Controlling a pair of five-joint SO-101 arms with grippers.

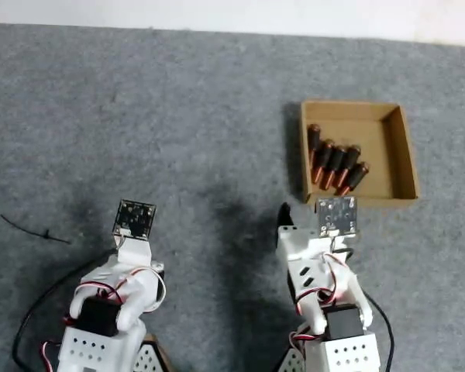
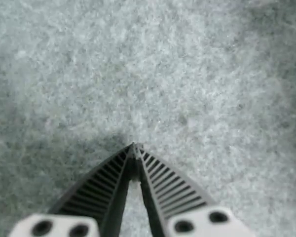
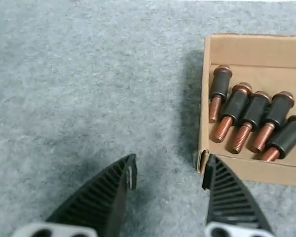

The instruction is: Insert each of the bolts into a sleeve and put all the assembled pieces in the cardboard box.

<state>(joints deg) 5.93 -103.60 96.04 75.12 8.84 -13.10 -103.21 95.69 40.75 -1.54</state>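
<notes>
Five sleeved bolts (image 1: pixel 335 167) boxed, upper right.
My right gripper (image 3: pixel 171 165) gapes empty beside the cardboard box (image 1: pixel 407 155), left gripper (image 2: pixel 133 148) pinched closed; I should back away without nudging it.

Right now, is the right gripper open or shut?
Open: the right gripper has its fingers well apart beside the cardboard box, holding nothing.

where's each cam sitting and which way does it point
High view: fixed overhead, looking down on felt, cardboard box, left arm and right arm.
Left wrist view: on the left arm, looking down at felt past its shut left pincer.
Right wrist view: on the right arm, facing the box past its open right pincer.
Shared: high and right wrist views show the box holding five sleeved bolts.
</notes>
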